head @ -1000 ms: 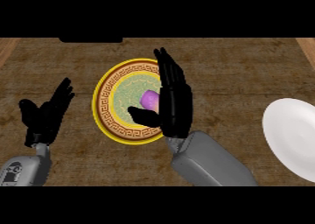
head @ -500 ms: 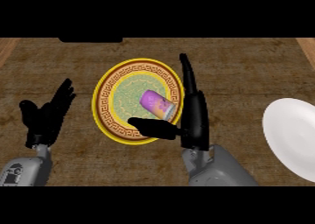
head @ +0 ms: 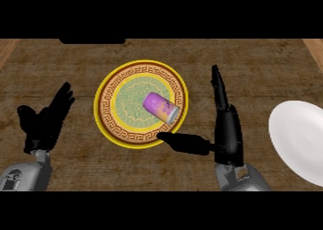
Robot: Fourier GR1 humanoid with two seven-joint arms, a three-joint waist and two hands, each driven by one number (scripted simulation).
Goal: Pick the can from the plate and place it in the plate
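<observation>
Forearms come first as you look down: two grey ones rising from the lower edge. Your left hand [head: 46, 119] shows at the left of the view, open with fingers up, resting over the brown counter [head: 71, 58] and well apart from everything else. Your right hand [head: 225, 130] stands just right of the patterned plate [head: 106, 114], spread wide: fingers straight and pointing away from you, thumb stretched left toward the plate's near rim. It holds nothing. Beyond the thumb you see the can [head: 161, 107], purple with a pale end, lying tilted on its side on the right part of the yellow-rimmed plate, just beside the fingers but apart from them. Off at the right edge you have the plain white plate [head: 303, 139], with nothing on it.
</observation>
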